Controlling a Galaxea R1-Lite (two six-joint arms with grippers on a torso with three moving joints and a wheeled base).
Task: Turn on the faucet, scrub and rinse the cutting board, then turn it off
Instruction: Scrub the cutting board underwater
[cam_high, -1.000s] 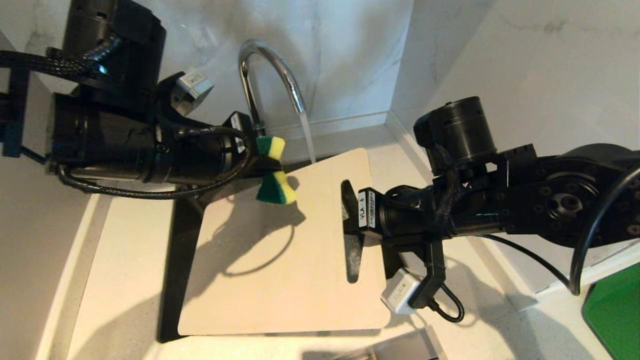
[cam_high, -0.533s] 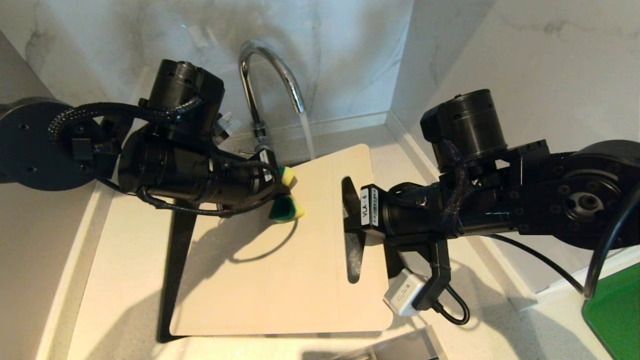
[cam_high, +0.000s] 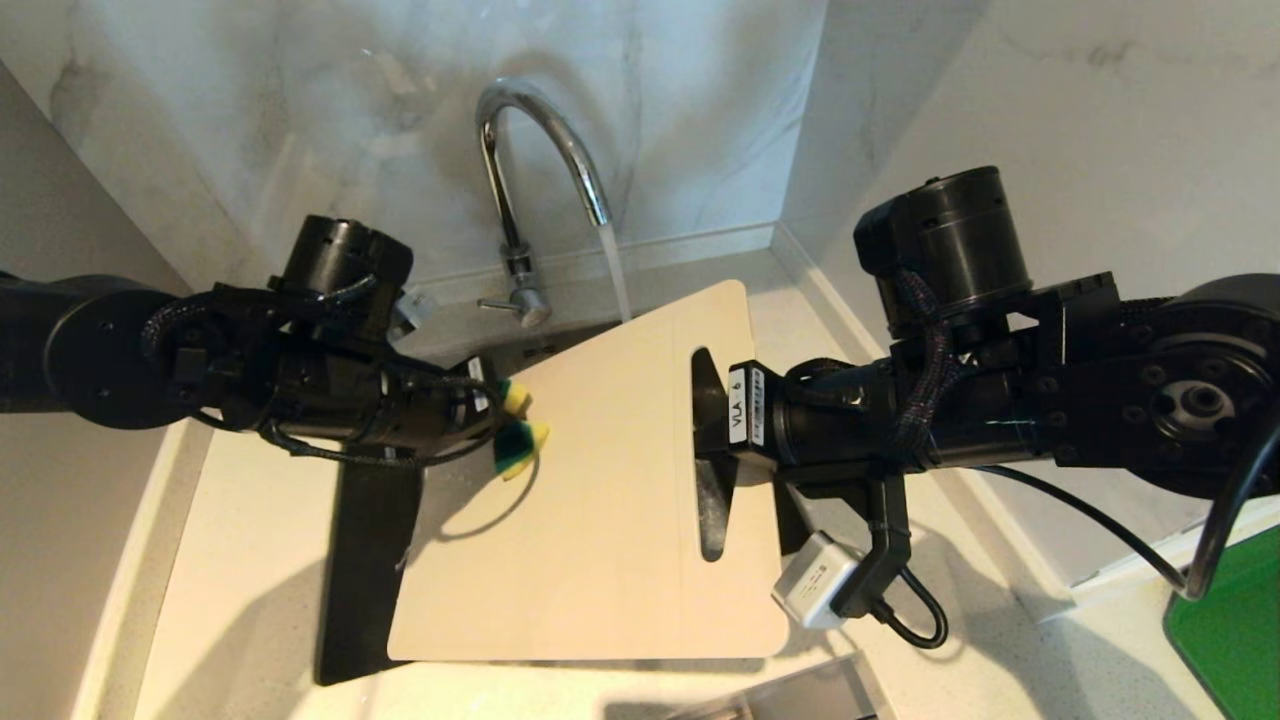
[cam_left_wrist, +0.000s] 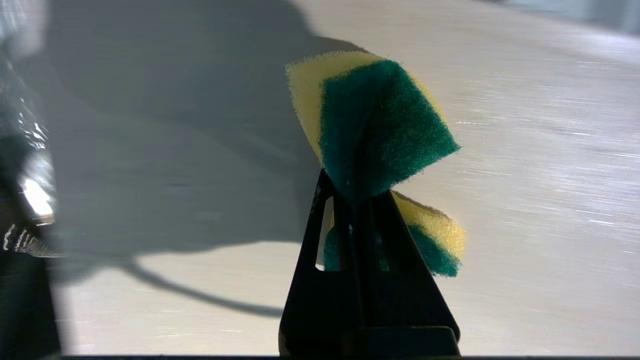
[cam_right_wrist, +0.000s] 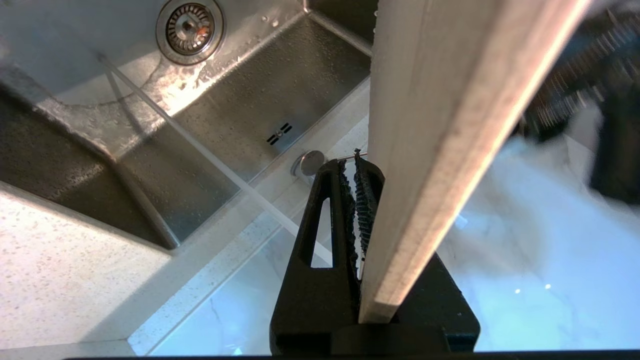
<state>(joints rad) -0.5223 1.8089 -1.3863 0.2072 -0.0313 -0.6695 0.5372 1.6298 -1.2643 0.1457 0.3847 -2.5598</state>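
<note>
Clamping is unchanged on the left gripper (cam_left_wrist: 367, 210): its fingers are pinched tight on the sponge (cam_high: 518, 435), which is folded in the grip with green and yellow lobes sticking out. What has changed is placement: the sponge has been carried from the cutting board's (cam_high: 600, 500) far middle, close to the faucet (cam_high: 530, 180), across to the board's left edge and lower, so a scrub stroke across the face is judged to be under way. Actual pad contact cannot be confirmed from the wrist view.

The right gripper (cam_high: 712, 425) is closed on the board's right end at the handle cut-out, one finger on each face, and the board is held tilted over the sink (cam_right_wrist: 240, 100). The board's far edge has been raised slightly and swung, but the far right corner is no nearer the stream (cam_high: 615, 275). Water is running; the lever is untouched. Scrubbing is judged only partly done, with rinsing and shut-off outstanding.
</note>
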